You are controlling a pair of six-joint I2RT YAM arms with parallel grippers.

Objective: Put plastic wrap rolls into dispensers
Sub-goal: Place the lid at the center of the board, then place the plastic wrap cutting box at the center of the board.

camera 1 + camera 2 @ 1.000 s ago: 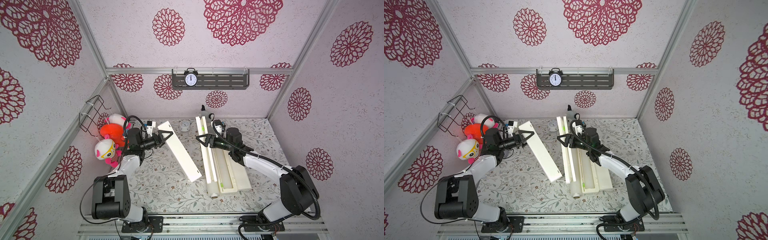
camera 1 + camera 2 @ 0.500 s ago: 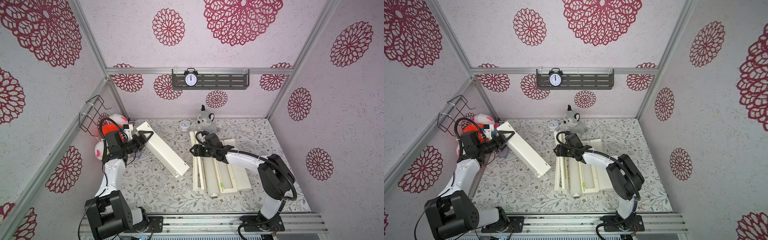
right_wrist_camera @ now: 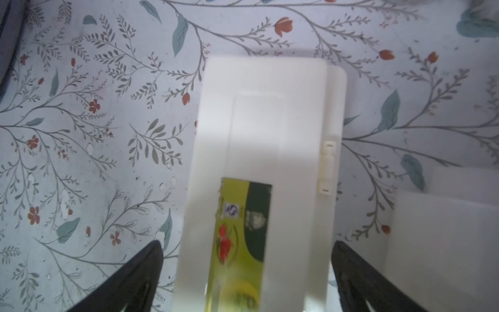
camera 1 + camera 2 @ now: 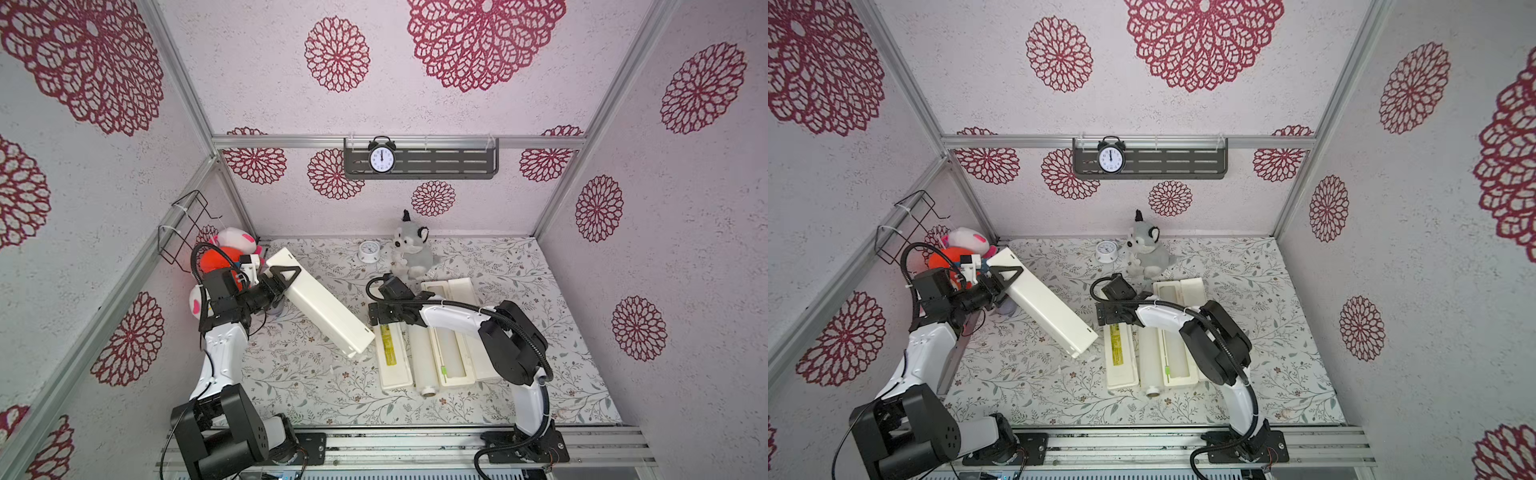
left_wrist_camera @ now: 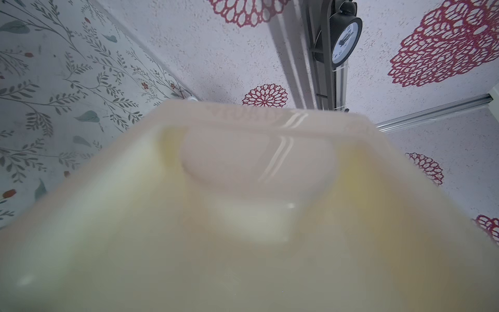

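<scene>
A: Step?
B: Loading, I judge; one roll (image 4: 423,357) lies along the open dispenser (image 4: 455,349), lower centre in both top views, between its lid (image 4: 390,370) and the slider (image 4: 444,369) panel; near end pokes just past the box edge; seated or not, cannot tell.
A: Jaws?
B: Right gripper (image 3: 247,244) released; fingers (image 3: 145,272) spread either side of the lid's far end, gripping nothing. Left gripper (image 4: 284,277) clenched on the upper end of an open, hollow dispenser (image 4: 322,311) shell, tilted off the table (image 4: 311,382), left of centre; blurred in the left wrist view.
A: Next?
B: Probably nest the roll, then swing the lid over; calls for a grip on the lid edge, arm clear of the roll; the held shell wants setting down.
A: Counts?
B: Dispensers two; rolls one seen, a second not in view; grippers two; clocks two, shelf clock (image 4: 381,158) and small clock (image 4: 369,250); grey plush (image 4: 409,253) one; plush heap (image 4: 226,253) upper left, number unclear; basket (image 4: 183,224) one.
</scene>
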